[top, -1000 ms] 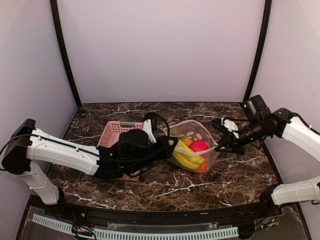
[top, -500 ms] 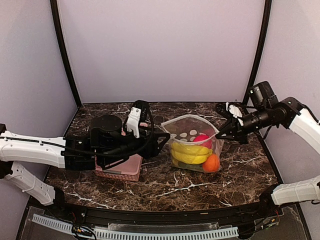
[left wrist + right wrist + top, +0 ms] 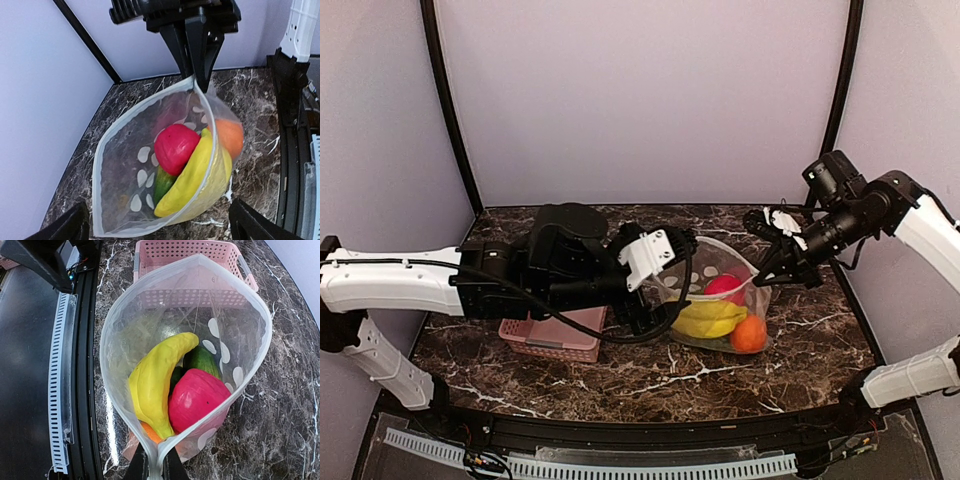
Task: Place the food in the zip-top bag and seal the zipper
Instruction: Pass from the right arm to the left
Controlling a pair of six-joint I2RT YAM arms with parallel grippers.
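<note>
Bag (image 3: 718,262) hangs right of centre over the table (image 3: 810,345), its mouth gaping upward and long from left to right. The left arm is raised high over the basket (image 3: 548,340), with the left gripper (image 3: 672,285) spread wide at the bag's left end. The right gripper (image 3: 152,467) pinches the right rim corner. Banana (image 3: 155,380), red piece (image 3: 197,400), green piece (image 3: 202,360) and orange (image 3: 748,335) lie inside.

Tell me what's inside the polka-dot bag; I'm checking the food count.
The bag holds a banana, a magenta-red piece, a green piece and an orange. Anything beneath them is covered.

On the dark marbled table (image 3: 800,350): pink slotted basket (image 3: 555,338) left; zip-top bag (image 3: 712,268) held up just right of it.
</note>
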